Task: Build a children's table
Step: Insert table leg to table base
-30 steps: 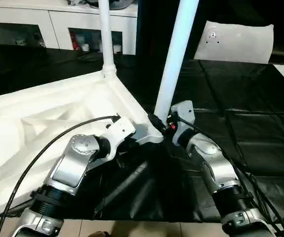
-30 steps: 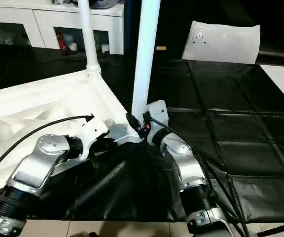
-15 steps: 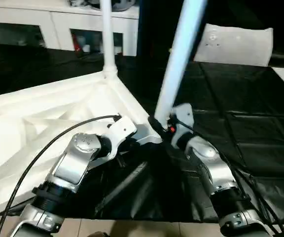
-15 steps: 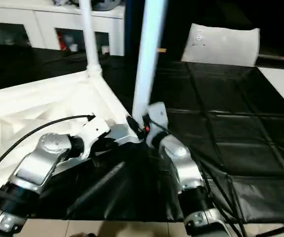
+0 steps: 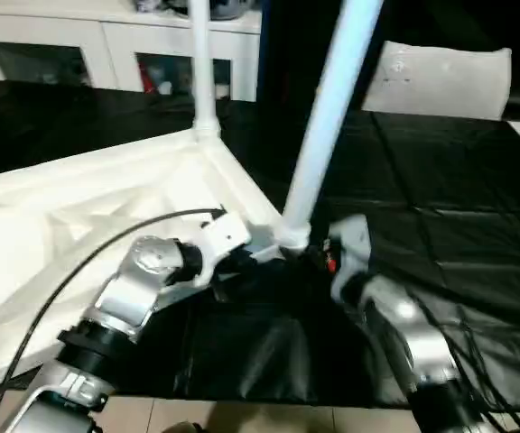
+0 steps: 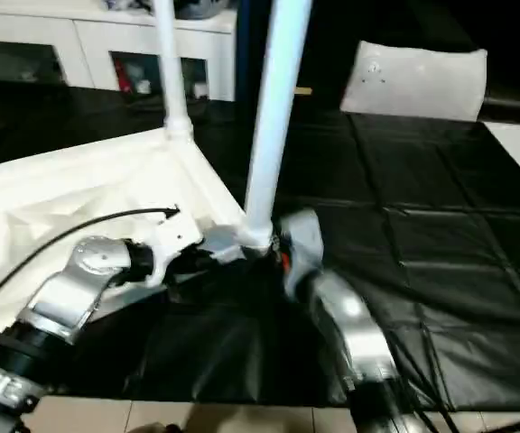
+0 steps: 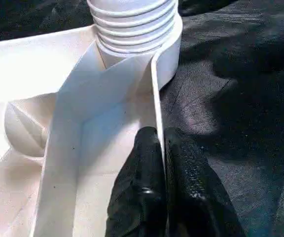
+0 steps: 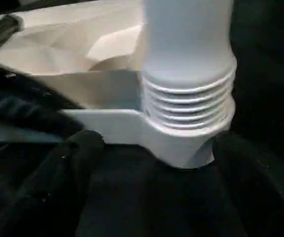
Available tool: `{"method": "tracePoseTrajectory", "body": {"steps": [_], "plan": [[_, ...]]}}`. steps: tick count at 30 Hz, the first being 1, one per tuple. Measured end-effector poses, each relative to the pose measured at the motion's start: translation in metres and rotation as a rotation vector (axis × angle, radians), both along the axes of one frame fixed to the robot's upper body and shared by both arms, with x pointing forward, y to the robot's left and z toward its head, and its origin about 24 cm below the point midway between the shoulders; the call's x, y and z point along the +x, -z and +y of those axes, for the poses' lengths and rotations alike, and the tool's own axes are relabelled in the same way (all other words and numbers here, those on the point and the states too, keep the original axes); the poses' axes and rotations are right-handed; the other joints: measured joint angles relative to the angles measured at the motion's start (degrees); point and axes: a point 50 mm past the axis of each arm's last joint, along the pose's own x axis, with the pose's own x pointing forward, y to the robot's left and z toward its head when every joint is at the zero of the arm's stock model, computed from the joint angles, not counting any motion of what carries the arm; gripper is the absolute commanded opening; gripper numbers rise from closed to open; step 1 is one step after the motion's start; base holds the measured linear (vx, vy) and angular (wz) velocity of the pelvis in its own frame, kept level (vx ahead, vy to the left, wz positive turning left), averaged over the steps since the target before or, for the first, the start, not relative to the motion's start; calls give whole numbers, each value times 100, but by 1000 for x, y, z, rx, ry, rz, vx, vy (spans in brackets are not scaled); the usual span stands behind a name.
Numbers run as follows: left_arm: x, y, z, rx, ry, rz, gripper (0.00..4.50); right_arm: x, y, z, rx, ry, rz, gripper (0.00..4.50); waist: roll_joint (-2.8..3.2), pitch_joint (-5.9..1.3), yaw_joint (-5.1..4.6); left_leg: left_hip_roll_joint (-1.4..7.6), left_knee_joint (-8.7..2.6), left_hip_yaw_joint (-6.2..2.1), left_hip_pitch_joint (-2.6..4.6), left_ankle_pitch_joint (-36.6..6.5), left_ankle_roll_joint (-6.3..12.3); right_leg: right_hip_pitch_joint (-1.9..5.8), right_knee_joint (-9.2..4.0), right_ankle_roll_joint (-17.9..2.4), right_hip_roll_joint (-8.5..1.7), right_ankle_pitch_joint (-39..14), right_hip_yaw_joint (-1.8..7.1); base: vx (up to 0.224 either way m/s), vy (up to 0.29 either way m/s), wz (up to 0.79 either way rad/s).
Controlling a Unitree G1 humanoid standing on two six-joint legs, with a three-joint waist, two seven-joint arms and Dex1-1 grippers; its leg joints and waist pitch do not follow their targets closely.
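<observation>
My main worry is the near leg (image 5: 328, 126): it stands tilted in the corner socket (image 8: 181, 140) of the upturned children's table (image 5: 79, 225), and the right wrist view shows several thread ridges above the socket rim, so I judge it not fully seated. My right hand (image 8: 147, 163) sits spread at the socket with its fingers (image 8: 65, 168) either side and clear of the leg — nothing steadies the leg, and a knock from my forearm could tip it or cross the thread.

My left hand (image 7: 164, 163) is clamped on the thin rim wall of the table frame, just short of that socket. If that pinch slips off the narrow edge, the whole table could slide on the black sheet (image 5: 441, 207) that covers the tabletop.

The far leg (image 5: 201, 63) stands upright in the far corner socket and looks steadier.

Hard to read: both legs run out of the top of the head views, so I cannot see their upper ends. The table's left side is cut off, hiding its other corners. The right hand is smeared in the head views. A whitish chair back stands well apart at the back.
</observation>
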Motion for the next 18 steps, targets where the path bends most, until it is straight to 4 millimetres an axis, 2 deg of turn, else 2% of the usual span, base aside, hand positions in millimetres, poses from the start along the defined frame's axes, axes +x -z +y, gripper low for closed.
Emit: {"method": "tracePoseTrajectory", "body": {"steps": [2, 8, 14, 18], "plan": [[1, -1, 4, -4, 30, 7, 0, -3, -7, -7, -6, -30, -30, 446, 5, -1, 14, 2, 1, 0, -1, 0, 0, 0, -1, 0, 1, 0, -2, 0, 0, 0], [-1, -3, 23, 3, 174, 39, 0, -10, -19, -30, -54, -101, -78, 446, 5, -1, 56, 6, 22, -2, -37, 0, 3, -13, -6, 5, 1, -3, -11, 0, 0, 0], [-5, -4, 28, 17, 339, 103, 0, -11, -28, -43, -111, -240, -81, 446, 2, -1, 155, 6, 87, -1, -72, -8, 67, -12, -4, 4, -7, -3, -12, 0, 0, 0], [-7, -4, 31, 33, 407, 127, 0, -8, -36, -41, -119, -334, -95, 446, -11, -8, 198, 8, 101, -1, -67, -19, 52, -1, 9, 4, -12, -3, -19, 0, 0, 0]]}}
